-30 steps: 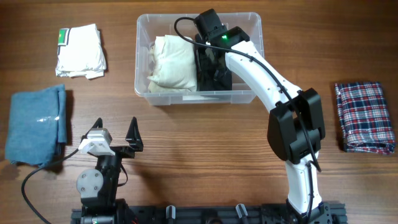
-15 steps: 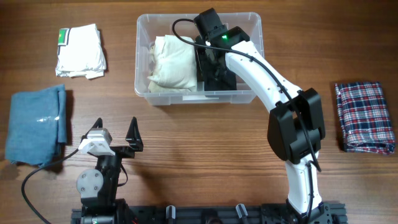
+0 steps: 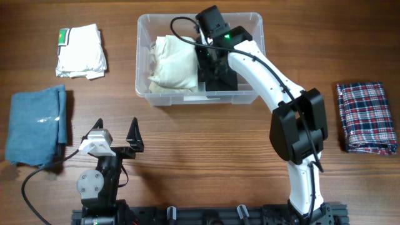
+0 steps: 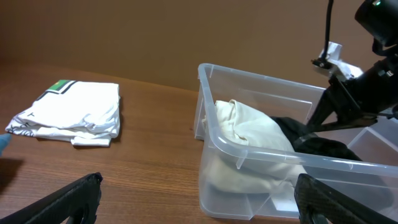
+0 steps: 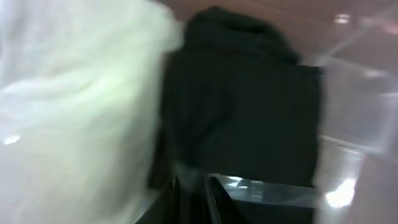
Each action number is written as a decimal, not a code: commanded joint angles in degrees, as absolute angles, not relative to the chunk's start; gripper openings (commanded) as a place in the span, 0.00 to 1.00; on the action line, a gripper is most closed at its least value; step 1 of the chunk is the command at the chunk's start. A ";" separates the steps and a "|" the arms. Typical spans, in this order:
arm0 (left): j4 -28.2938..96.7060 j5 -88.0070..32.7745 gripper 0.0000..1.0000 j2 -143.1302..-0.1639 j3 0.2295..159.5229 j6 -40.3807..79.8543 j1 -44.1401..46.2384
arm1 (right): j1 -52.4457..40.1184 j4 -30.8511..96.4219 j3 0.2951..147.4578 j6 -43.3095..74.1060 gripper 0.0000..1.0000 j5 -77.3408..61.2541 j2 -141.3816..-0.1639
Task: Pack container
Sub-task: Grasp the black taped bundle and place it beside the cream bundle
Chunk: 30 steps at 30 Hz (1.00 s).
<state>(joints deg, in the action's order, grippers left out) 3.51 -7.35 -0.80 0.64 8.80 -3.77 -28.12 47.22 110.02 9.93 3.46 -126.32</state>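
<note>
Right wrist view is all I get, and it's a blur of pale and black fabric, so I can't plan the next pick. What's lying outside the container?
Observer: Three folded cloths lie on the table outside it: a white garment, a blue towel and a plaid cloth.
Operator: Which one is on the right arm's side?
Observer: The plaid cloth, alone near the right edge. The other two lie to the left of the container.
Operator: Is the left tool free?
Observer: Yes. The left tool stands open and empty, close to the blue towel.
</note>
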 commanded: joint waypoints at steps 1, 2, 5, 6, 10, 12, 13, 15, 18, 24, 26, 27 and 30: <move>3.73 -7.01 1.00 -0.38 0.32 7.68 -3.99 | -24.60 48.42 111.92 8.69 0.12 11.18 -121.62; 3.73 -7.03 1.00 -0.38 0.32 7.68 -3.99 | -23.75 49.45 111.87 8.49 0.11 11.14 -121.69; 3.73 -7.01 1.00 -0.38 0.32 7.68 -3.99 | -22.02 52.82 111.39 8.51 0.08 11.16 -123.09; 3.73 -7.01 1.00 -0.38 0.32 7.68 -3.99 | -21.85 53.28 111.15 8.51 0.08 11.18 -123.17; 3.73 -7.01 1.00 -0.38 0.32 7.68 -3.99 | -21.67 53.69 109.62 8.99 0.08 11.18 -124.27; 3.73 -7.01 1.00 -0.38 0.32 7.68 -3.99 | -21.67 53.78 109.03 9.02 0.08 11.16 -124.77; 3.73 -7.03 1.00 -0.38 0.32 7.68 -3.99 | -21.67 54.68 109.03 9.34 0.08 11.16 -125.27; 3.73 -7.01 1.00 -0.38 0.32 7.68 -3.99 | -21.67 56.27 109.03 11.11 0.08 10.83 -126.48; 3.73 -7.01 1.00 -0.38 0.32 7.68 -3.99 | -21.67 57.04 109.03 11.11 0.08 10.07 -128.60; 3.73 -7.01 1.00 -0.38 0.32 7.68 -3.99 | -21.69 57.74 109.03 12.23 0.08 3.53 -131.55; 3.73 -7.03 1.00 -0.38 0.32 7.68 -3.99 | -21.69 57.87 108.97 12.23 0.08 2.83 -131.98; 3.73 -7.01 1.00 -0.38 0.32 7.68 -3.99 | -21.69 57.87 108.95 12.21 0.08 1.26 -132.25; 3.73 -7.03 1.00 -0.38 0.32 7.68 -3.99 | -21.91 57.65 108.92 12.69 0.08 -4.03 -132.25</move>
